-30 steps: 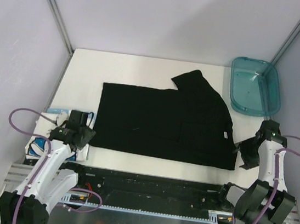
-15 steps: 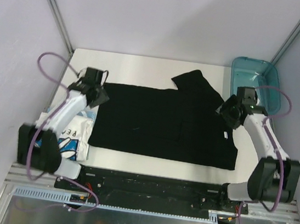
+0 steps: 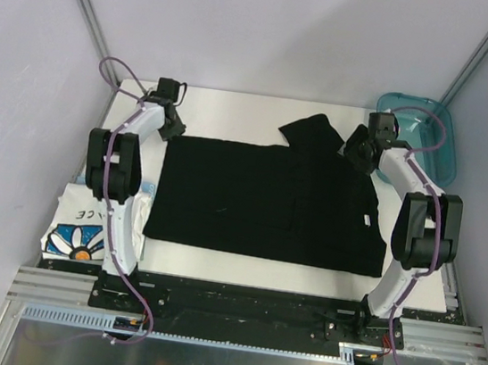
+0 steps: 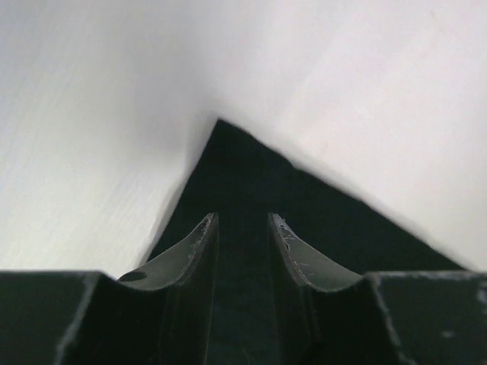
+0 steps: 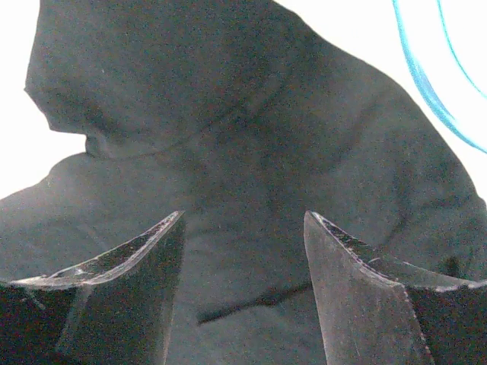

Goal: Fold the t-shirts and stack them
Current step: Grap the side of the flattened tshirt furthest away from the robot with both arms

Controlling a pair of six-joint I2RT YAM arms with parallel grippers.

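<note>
Nearest you, at the lower left of the top view, the white t-shirt [image 3: 84, 232] lies folded flat at the table's [image 3: 236, 105] left edge, daisy print up and lettering showing. It looks light and limp. Expect it to sag and drag, so take it by a hem or shoulder seam rather than the middle.

The black t-shirt [image 3: 259, 203] lies spread flat across the centre of the frame. One sleeve is folded over towards the upper middle. It too looks like thin, soft cloth that will not hold a shape. Lifted from one point it would likely droop and twist, so two corners taken together should keep the fold straight.

At its far-left corner, your left gripper [image 4: 241, 216] sits low over the pointed tip of the cloth, fingers drawn near each other with a narrow slit between. I cannot tell whether any fabric is caught there.

At the far right, by the shoulder, your right gripper [image 5: 243, 214] hangs over the rumpled cloth with fingers spread wide, holding nothing. That layered shoulder area is thicker, so I judge you need a deep bite there.

Farthest off, in the upper right, stands the teal bin [image 3: 416, 142].
</note>
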